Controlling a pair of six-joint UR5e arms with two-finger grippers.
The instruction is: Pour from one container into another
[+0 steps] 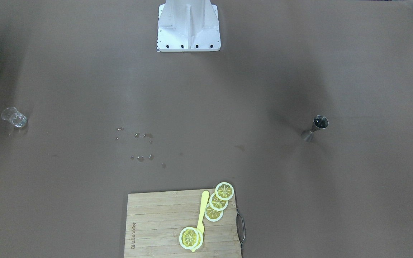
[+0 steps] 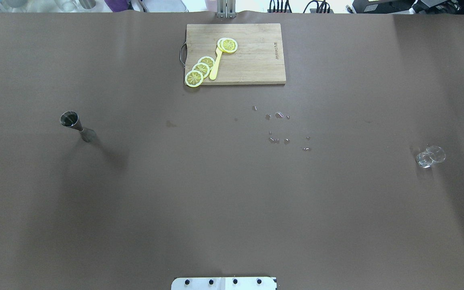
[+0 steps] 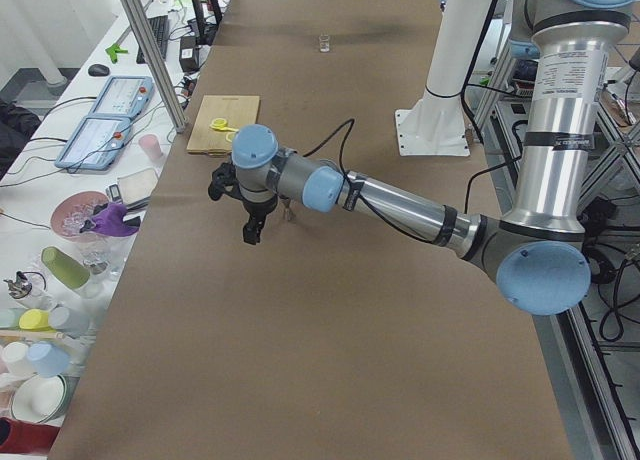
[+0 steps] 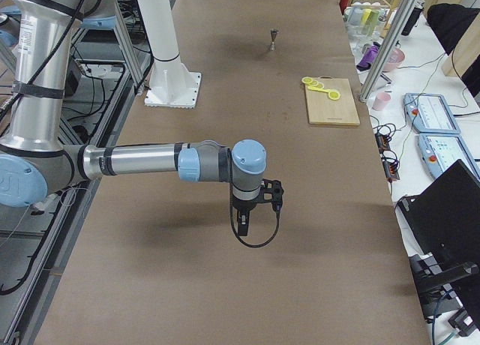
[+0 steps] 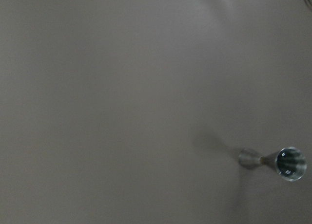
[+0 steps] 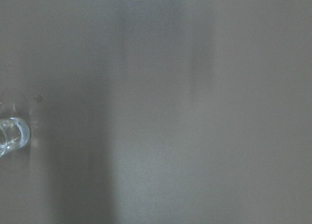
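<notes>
- Front-facing view: a metal jigger [image 1: 316, 127] stands upright on the brown worktop [image 1: 206, 89], on the robot's left side. A clear glass [image 1: 14, 117] stands well apart from it, on the robot's right side. Water droplets [image 1: 140, 145] lie scattered between the two, nearer the glass.
- Same view: a wooden cutting board [image 1: 156, 229] at the edge away from the robot base [image 1: 188, 28] carries lemon slices [image 1: 218, 202] and a yellow utensil [image 1: 202, 211].
- Overhead view: jigger and glass both stand alone, with nothing touching either. The board's handle points toward the jigger's side.
- Left side view: the left pincer [image 3: 252, 232] hangs above the worktop, pointing down. What looks like the jigger stands just behind it. Its jaws are apart.
- Right side view: the right pincer [image 4: 241, 225] hangs over bare worktop, pointing down. Its jaws are apart.
- Left wrist view: the jigger sits at the lower right, its open mouth toward the camera.
- Right wrist view: only the glass's lower part shows, at the left edge.
</notes>
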